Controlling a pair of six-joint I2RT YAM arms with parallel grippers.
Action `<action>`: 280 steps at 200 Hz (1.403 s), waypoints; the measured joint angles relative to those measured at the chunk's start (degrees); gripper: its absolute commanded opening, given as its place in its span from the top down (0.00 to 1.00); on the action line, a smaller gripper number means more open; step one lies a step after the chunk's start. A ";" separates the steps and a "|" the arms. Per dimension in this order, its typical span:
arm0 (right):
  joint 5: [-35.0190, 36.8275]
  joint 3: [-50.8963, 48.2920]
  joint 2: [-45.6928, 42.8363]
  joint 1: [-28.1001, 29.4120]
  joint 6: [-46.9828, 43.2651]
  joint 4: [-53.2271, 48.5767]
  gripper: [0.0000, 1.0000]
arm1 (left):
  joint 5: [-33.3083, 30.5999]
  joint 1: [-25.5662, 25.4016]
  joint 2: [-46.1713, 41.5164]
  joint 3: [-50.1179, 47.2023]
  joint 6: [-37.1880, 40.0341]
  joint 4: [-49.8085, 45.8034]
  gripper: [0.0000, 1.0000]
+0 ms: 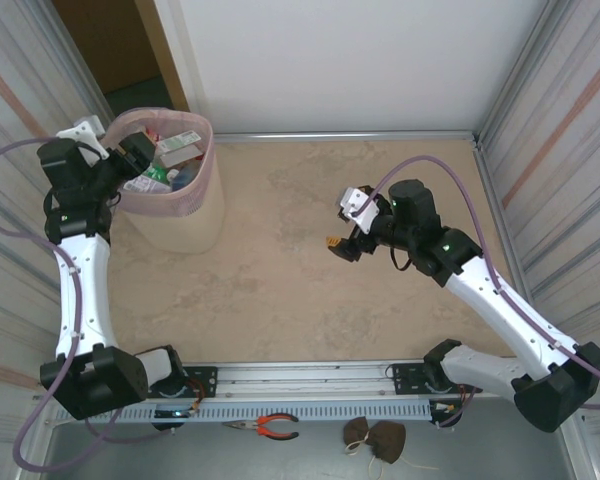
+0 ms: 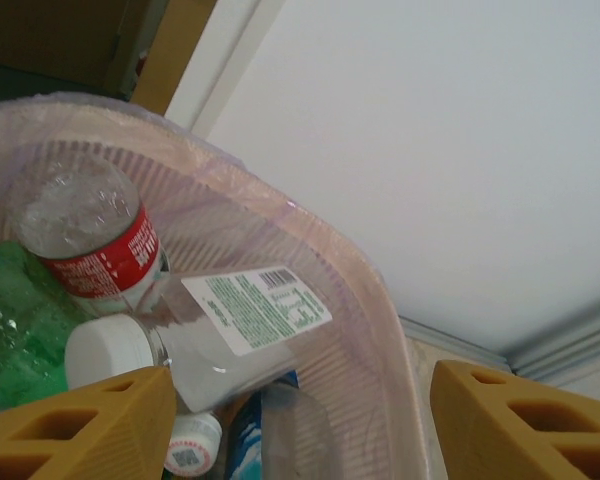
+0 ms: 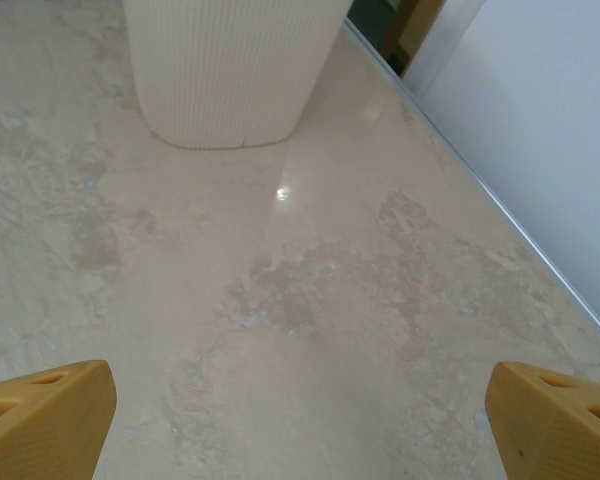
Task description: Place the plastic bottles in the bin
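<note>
From above, we are watching the left gripper (image 1: 130,160) hanging at the near rim of the bin (image 1: 208,150), which is standing at the far left of the table (image 1: 280,280). The bottles (image 1: 175,160) we can make out are all lying inside it. The right gripper (image 1: 342,240) is hovering well apart, over bare tabletop. Through the left wrist camera we are looking down into the bin (image 2: 340,330), where a red-label bottle (image 2: 95,235), a green bottle (image 2: 10,330) and a white-label bottle (image 2: 250,320) are piling against one another. The left gripper's fingers (image 2: 90,420) are standing spread, with nothing between them. Through the right wrist camera we are facing the bin's ribbed outer wall (image 3: 230,70) across the table (image 3: 330,280), and the right gripper (image 3: 300,390) is gaping wide, gripping nothing. We are judging this to be the release step over the bin, with the task near its end. The next move is calling for the left arm to lift clear of the rim without catching it. Both arms should then scan the table for any bottle left outside.
</note>
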 measured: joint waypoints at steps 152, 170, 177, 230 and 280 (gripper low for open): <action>5.88 -13.88 -3.63 -12.72 12.02 4.13 0.05 | -5.11 0.00 -26.45 -20.33 7.50 -16.63 0.14; 7.69 -16.26 -3.63 -15.21 14.60 5.20 0.05 | -7.61 0.00 -27.89 -24.87 6.99 -16.70 0.06; 8.33 -17.16 -3.63 -16.26 15.61 5.90 0.05 | -8.70 0.00 -28.20 -26.58 6.73 -16.70 0.02; 16.11 -25.75 -2.64 -21.84 22.88 14.67 0.01 | -13.35 0.00 -24.81 -35.63 4.04 -12.81 0.01; 23.28 -31.76 2.03 -23.69 25.68 25.42 0.01 | -16.59 -1.01 -15.23 -42.38 4.13 -0.68 0.01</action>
